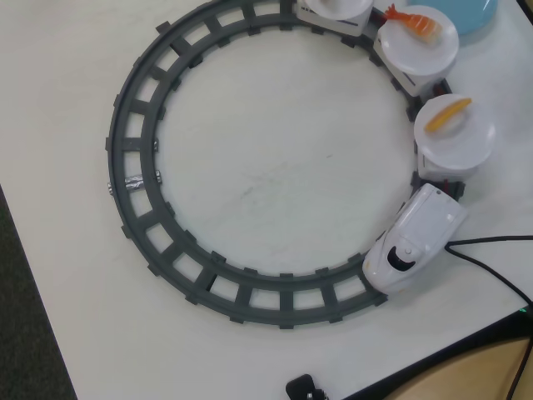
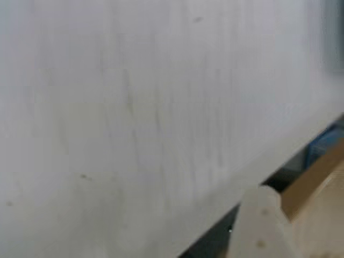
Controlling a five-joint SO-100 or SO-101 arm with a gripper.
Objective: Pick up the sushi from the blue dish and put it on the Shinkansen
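A: Start at the left of the overhead view. What's there?

B: The white table [image 1: 275,179] with the grey circular track [image 1: 133,179] lying on it. A small silvery patch [image 1: 133,183] sits on the track's left side.

A: And moving right along the ring?

B: At the lower right the Shinkansen [image 1: 414,240] stands on the track, its white nose with the black spot pointing down and left. Behind it, going up the right side, come cars topped with round white plates.

A: Where's the sushi?

B: The yellow-orange sushi [image 1: 448,113] lies on the first white plate [image 1: 458,142] behind the engine. The next plate up [image 1: 414,46] carries an orange-red shrimp piece [image 1: 414,22]. A third plate [image 1: 337,8] is cut off by the top edge.

A: The blue dish?

B: Only a slice of the blue dish [image 1: 468,15] shows at the top right corner, just beside the shrimp's plate. Nothing is visible on that slice.

A: Anything further right?

B: A black cable [image 1: 487,243] runs off from near the train to the right edge.

A: And the claw?

B: The overhead view doesn't show it. The wrist view is blurred: pale table surface, and at the lower right a pale piece [image 2: 258,226] that may be part of the gripper. I can't tell whether the claw is apart or together
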